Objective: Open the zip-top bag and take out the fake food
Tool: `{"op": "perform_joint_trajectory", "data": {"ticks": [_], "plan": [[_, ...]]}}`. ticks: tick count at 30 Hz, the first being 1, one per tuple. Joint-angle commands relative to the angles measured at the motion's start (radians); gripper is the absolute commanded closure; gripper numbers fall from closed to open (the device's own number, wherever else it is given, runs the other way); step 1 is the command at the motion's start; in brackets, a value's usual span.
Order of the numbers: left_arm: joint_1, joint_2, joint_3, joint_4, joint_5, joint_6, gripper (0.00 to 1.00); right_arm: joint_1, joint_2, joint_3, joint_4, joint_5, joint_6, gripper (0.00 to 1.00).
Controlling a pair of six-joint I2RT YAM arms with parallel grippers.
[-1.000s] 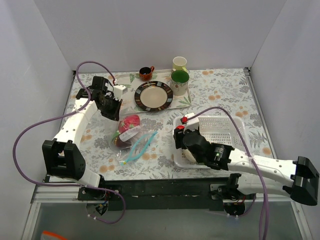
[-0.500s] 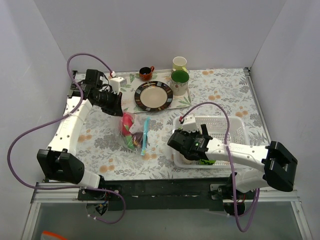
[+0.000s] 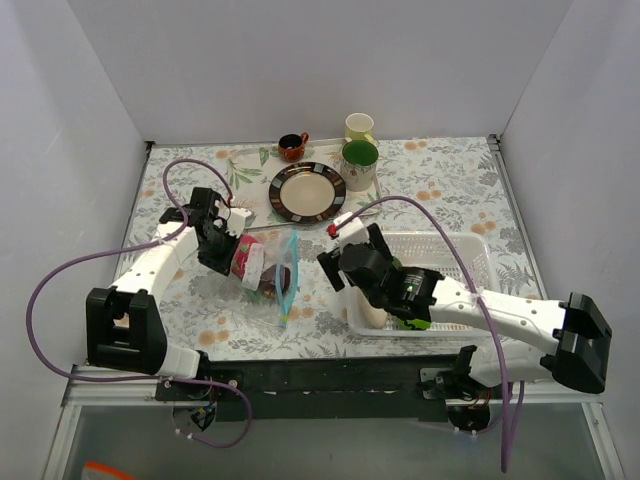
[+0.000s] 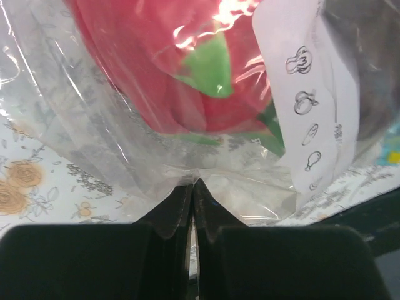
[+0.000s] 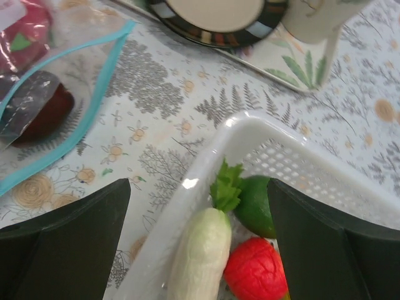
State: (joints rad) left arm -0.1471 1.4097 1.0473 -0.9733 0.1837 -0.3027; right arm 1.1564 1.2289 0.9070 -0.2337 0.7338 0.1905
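Observation:
The zip-top bag (image 3: 268,268) lies left of centre, its light blue zip strip (image 3: 288,272) facing the right arm. Inside it are fake food pieces: a red one with green leaves (image 4: 181,69) and a dark brown one (image 3: 267,282). My left gripper (image 3: 233,252) is shut on the bag's sealed bottom edge (image 4: 194,182). My right gripper (image 3: 345,272) is open and empty over the basket's left corner, right of the bag. The bag mouth (image 5: 69,125) shows at the left of the right wrist view and looks open. A white radish (image 5: 197,256), a green piece (image 5: 256,203) and a red piece (image 5: 250,275) lie in the basket.
The white perforated basket (image 3: 450,262) stands at the right front. A tray (image 3: 370,200) at the back holds a striped plate (image 3: 307,191) and a green-lined mug (image 3: 360,163). A cream cup (image 3: 359,126) and a brown cup (image 3: 291,146) stand behind it.
My left gripper has come down and nearer with the bag's bottom in it, laying the bag back on the table. My right gripper has moved back and left, out of the basket towards the bag.

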Motion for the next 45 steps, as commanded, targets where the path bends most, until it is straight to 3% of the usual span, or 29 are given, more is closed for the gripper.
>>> {"op": "perform_joint_trajectory", "data": {"ticks": [1,11,22,31,40,45], "plan": [[0.000,-0.057,-0.038,0.094,-0.114,0.045,1.00,0.002,0.082,0.016,0.206,-0.209,-0.225,0.02],[0.000,-0.015,-0.076,0.194,-0.133,0.054,1.00,-0.017,0.303,0.066,0.388,-0.491,-0.310,0.07],[0.001,0.130,-0.081,0.262,-0.076,0.030,1.00,-0.021,0.468,0.109,0.499,-0.763,-0.371,0.05],[-0.002,0.156,-0.066,0.242,-0.049,0.025,1.00,-0.026,0.656,0.277,0.451,-0.784,-0.388,0.03],[-0.003,0.140,-0.047,0.199,-0.003,0.031,1.00,-0.026,0.770,0.337,0.488,-0.804,-0.392,0.02],[-0.003,0.144,-0.069,0.212,-0.006,0.036,1.00,-0.026,0.762,0.302,0.456,-0.817,-0.369,0.16]]}}
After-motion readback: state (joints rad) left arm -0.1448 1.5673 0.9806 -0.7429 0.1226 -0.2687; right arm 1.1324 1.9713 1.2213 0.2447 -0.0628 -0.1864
